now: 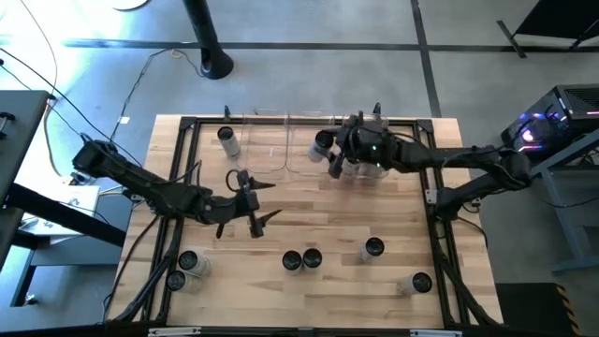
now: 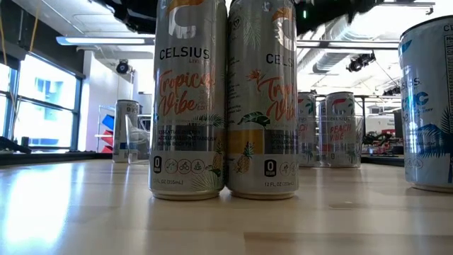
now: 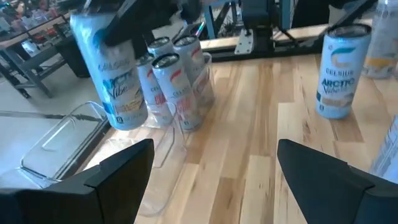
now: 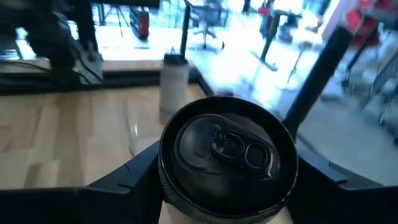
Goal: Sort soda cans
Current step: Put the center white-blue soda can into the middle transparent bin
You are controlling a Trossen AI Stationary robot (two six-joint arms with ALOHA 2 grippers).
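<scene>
A butcher-block wooden table [image 1: 309,225] with a dark metal frame [image 1: 187,126] around its edge stands on a grey concrete floor [image 1: 309,75]. Clear rectangular plastic bins [image 1: 281,140] sit side by side at the table's far edge, and one clear bin [image 3: 59,140] shows empty in the left wrist view. Beyond the far edge a black post with a round base [image 1: 213,64] rises from the floor, with thin cables [image 1: 56,94] trailing nearby, and a dark equipment box with glowing lights [image 1: 547,122] stands off the table's right side.

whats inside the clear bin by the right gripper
Several Celsius cans stand upright in the clear bin. The right gripper holds another can beside them; the arm hides the exact count.
</scene>
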